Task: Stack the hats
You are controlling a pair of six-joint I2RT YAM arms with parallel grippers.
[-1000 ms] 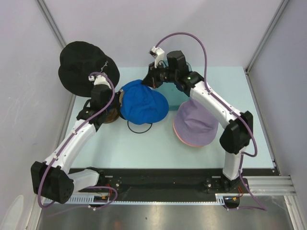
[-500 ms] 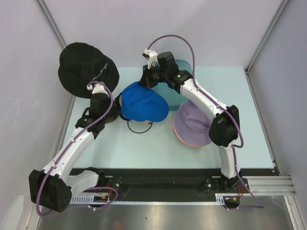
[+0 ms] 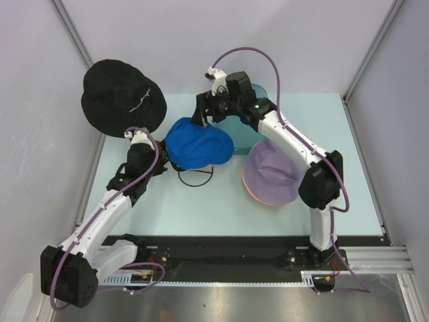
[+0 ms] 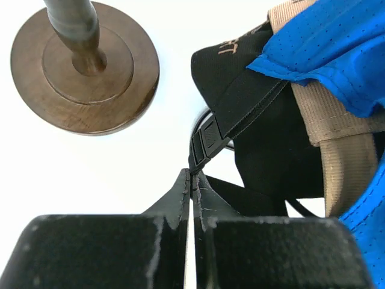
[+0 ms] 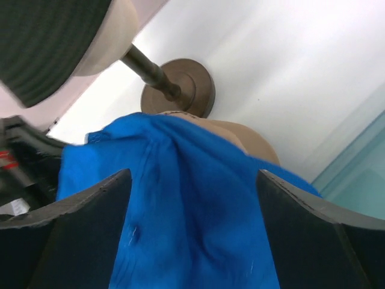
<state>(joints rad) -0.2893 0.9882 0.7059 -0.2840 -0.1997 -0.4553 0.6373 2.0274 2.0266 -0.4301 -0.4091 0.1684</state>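
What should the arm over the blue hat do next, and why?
Probably close the right gripper on the blue cap again, to work it further onto the tan cap: its jaws stand open and the tan cap still sticks out from under the blue one.

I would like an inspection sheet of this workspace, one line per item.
Surface: pale blue table, no spill seen.
Job's things: black bucket hat, far left, raised; blue cap over tan cap and black cap; lavender bucket hat on a pinkish one.
Clutter: wooden stand base; teal thing, mostly hidden.
Pincers: left pincer shut at a black strap; right pincer open over the blue cap.
Cables: purple cables loop along both arms.
Surroundings: pale walls.
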